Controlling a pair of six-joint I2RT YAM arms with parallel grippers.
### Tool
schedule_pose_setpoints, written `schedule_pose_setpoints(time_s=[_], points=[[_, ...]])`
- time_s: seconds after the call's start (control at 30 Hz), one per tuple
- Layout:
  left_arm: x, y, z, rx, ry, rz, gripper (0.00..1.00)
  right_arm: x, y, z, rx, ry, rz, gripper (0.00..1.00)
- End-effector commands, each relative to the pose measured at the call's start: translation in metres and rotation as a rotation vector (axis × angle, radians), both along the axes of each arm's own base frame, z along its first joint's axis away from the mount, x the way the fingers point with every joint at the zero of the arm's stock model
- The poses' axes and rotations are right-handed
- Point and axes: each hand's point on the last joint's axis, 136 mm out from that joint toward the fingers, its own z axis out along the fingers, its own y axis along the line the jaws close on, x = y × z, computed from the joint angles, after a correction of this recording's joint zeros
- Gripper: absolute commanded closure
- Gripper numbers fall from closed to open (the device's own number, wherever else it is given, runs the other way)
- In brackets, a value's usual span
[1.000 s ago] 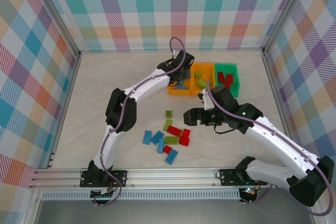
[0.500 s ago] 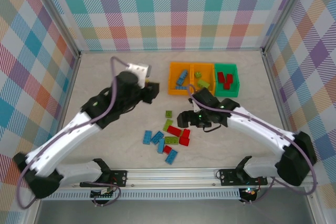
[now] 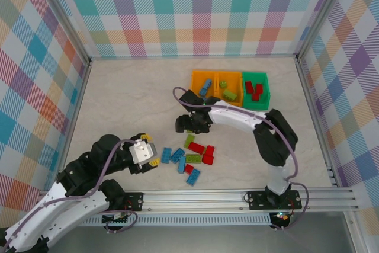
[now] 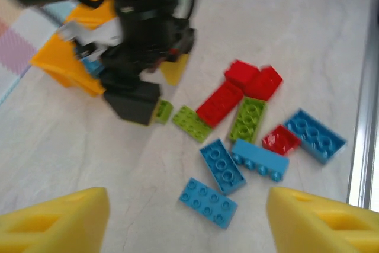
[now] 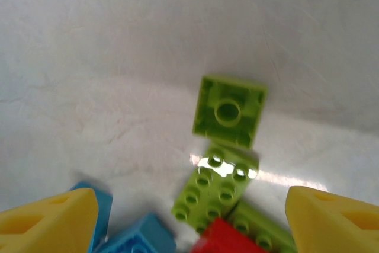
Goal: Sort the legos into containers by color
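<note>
Since a second ago the left arm has swung back from the bins to the near-left corner, while the right arm has shifted left and lowered at the heap.

From above, the left gripper sits just left of the loose small blue, lime and red studded plastic legos. The right gripper hovers at their far edge. At the far side stand a left orange plastic bin with a blue brick, a middle orange bin with lime ones and a green bin with red ones.

On the left wrist camera, its yellow fingers stand wide apart and empty, the heap ahead.

On the right wrist camera, its yellow fingertips are also spread. An overturned lime square brick lies just beyond a studded lime brick.
</note>
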Motion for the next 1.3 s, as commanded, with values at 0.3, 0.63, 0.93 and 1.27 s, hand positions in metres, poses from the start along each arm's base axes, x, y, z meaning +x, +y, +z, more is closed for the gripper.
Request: schedule_pose_setpoints(time_s=[0.3,0.63,0.93,1.27], points=[[-0.017,-0.016,-0.004,0.002,-0.071,-0.191,0.04,0.027,-0.007,-0.04,-0.199,-0.028,-0.07,0.57],[-0.018,-0.019,-0.001,-0.032,-0.095,-0.201,0.0,0.032,-0.032,0.023,-0.136,-0.217,-0.102,0.72],[0.0,-0.015,0.014,-0.117,-0.108,-0.086,0.0,0.088,-0.131,0.103,-0.107,-0.497,-0.284,0.72],[0.003,-0.014,0.01,-0.137,-0.098,-0.065,0.0,0.191,-0.186,0.065,-0.106,-0.372,-0.348,0.69]])
